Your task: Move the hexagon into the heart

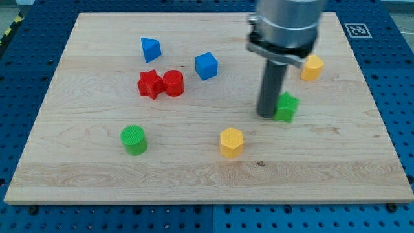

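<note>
Subject: yellow hexagon block (pixel 231 142), lying flat on the wooden desk (pixel 84 175), low and just right of centre in the view. Target: yellow heart block (pixel 312 67), toward the view's top right, well apart from the hexagon.

My tip (pixel 268 115) rests on the desk touching or just beside the left face of a green block (pixel 286 107), which lies between hexagon and heart. This rig has no jaws, so no open or closed state applies.

Handling judgement: the hexagon appears small, rigid, light plastic, likely to slide readily on smooth wood and to rotate if struck off-centre. Contact is best made squarely on its lower-left face, pushing up and right. The green block obstructs a straight path.
</note>
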`<state>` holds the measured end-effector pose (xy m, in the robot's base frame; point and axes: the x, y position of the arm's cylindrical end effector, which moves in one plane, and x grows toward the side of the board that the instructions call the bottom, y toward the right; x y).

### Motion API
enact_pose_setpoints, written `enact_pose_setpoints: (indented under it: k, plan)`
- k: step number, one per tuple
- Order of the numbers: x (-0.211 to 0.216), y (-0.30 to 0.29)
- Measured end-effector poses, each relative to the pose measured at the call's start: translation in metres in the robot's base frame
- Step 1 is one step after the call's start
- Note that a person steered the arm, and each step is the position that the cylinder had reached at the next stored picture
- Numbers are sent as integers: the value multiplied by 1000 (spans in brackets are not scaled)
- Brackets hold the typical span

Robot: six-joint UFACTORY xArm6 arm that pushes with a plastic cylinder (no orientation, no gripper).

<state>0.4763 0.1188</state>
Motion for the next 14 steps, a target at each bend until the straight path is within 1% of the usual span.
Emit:
enact_pose_setpoints:
  k: [1, 2, 3, 4, 5, 6, 7, 8, 9, 10, 12, 13, 14]
  plan:
    - [3, 15]
    - [3, -43]
    - [7, -115]
    - [43, -144]
    - [79, -125]
    - [80, -73]
    - [57, -56]
    - [68, -60]
    - [97, -51]
    - [79, -22]
    - [-6, -21]
    - [8, -32]
    - [26, -66]
